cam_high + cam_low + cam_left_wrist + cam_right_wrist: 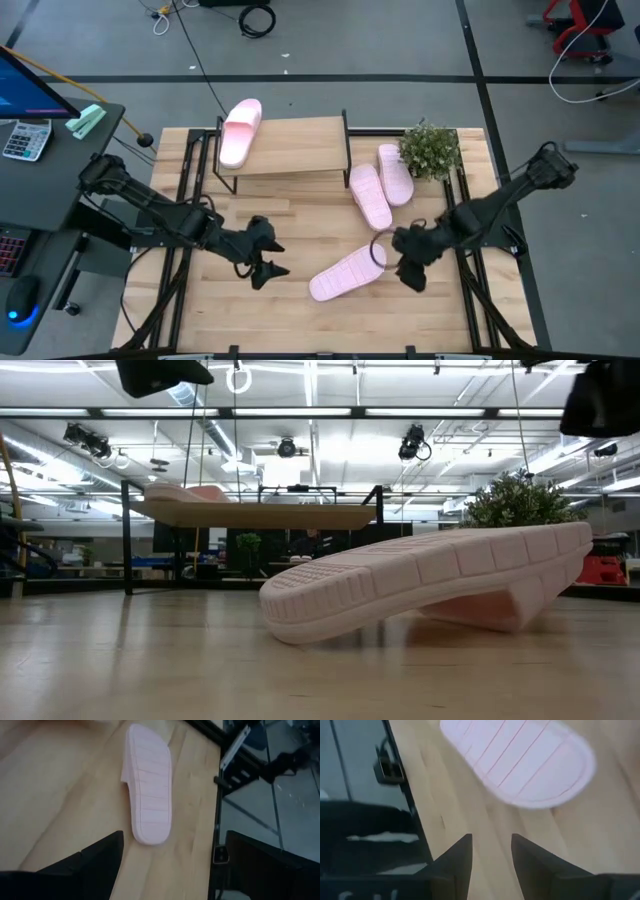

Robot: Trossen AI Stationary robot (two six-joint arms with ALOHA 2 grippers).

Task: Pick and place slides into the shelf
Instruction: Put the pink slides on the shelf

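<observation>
Approach the upturned slide (346,273) at lower centre of the tabletop (300,215) with the left gripper (268,254), jaws apart. Right gripper (408,262): part-open, empty. Place on shelf (290,148), upper centre.

pink slide (148,785) sole-up on table (60,795), open gripper (172,865)

Slides (346,273) matt pink foam, ribbed soles; shelf (290,148) pale wood, black metal frame; table (300,215) smooth varnished wood.
</observation>
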